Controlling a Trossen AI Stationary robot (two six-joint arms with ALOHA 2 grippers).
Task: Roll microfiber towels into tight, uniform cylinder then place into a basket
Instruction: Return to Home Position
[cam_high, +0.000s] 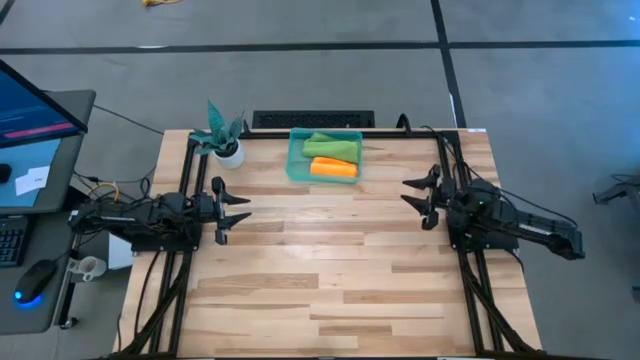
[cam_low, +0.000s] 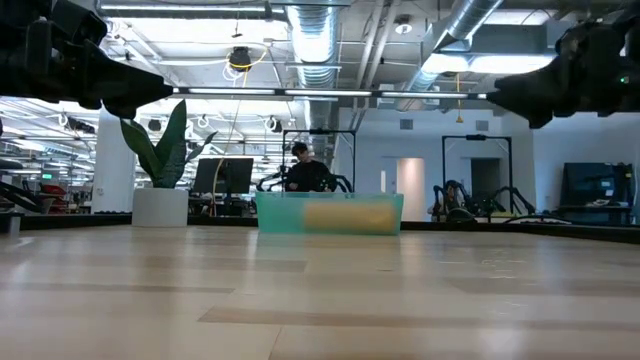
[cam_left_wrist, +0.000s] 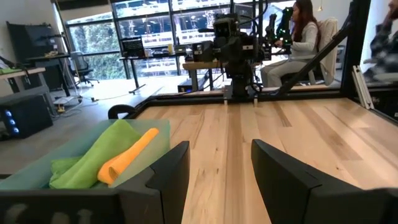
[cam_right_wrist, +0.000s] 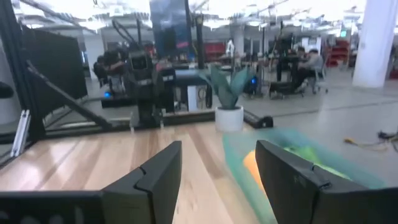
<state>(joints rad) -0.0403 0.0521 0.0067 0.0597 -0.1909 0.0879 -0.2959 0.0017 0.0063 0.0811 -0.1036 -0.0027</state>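
The teal bin (cam_high: 296, 168) stands at the table's far middle. In it lie a rolled lime green towel (cam_high: 330, 147) on the far side and a rolled orange-yellow towel (cam_high: 333, 168) on the near side. Both also show in the left wrist view, the green one (cam_left_wrist: 93, 158) beside the orange one (cam_left_wrist: 127, 155). My left gripper (cam_high: 240, 211) is open and empty above the table's left side. My right gripper (cam_high: 412, 192) is open and empty above the right side. In the low view the bin (cam_low: 329, 214) rests flat on the table.
A small white pot with a teal plant (cam_high: 226, 142) stands left of the bin at the far left. A dark bar (cam_high: 312, 119) runs along the far edge. Bare wood table (cam_high: 320, 270) spreads between and in front of the arms. People sit at desks in the room beyond.
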